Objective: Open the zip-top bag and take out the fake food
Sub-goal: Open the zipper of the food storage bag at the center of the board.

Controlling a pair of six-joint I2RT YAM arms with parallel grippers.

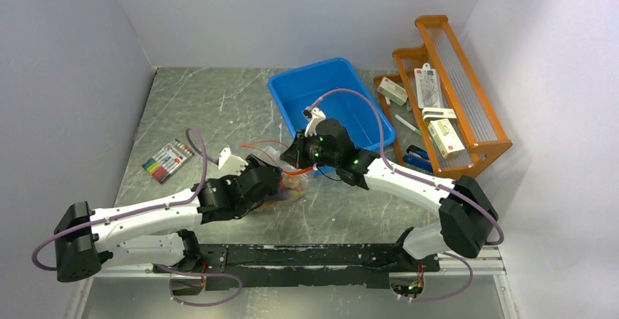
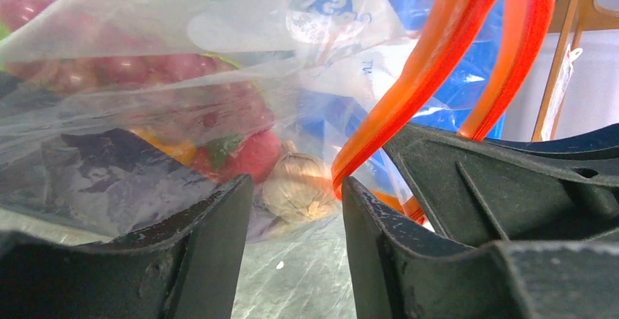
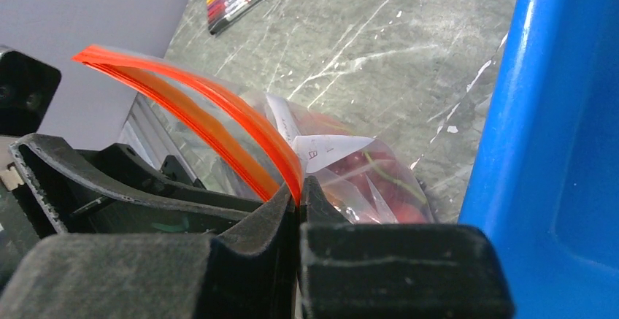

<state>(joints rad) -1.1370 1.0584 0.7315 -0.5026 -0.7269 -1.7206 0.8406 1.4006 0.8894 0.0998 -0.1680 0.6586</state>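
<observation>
Pinching the orange zip strip (image 3: 219,107) of the bag (image 1: 288,191), the right hand (image 3: 295,191) is closed tight on one lip, just beside the blue bin (image 3: 555,114). From overhead the bag lies on the worktop (image 1: 350,209) between both hands, mouth lifted toward 12 o'clock and fake food (image 2: 248,155) slumped at 6. The left hand (image 2: 295,184), reaching in from 8 o'clock, is half spread and holds nothing. In its own view the strip rises from its right fingertip toward 1 o'clock. The next pull likely depends on getting that lip between those fingers
</observation>
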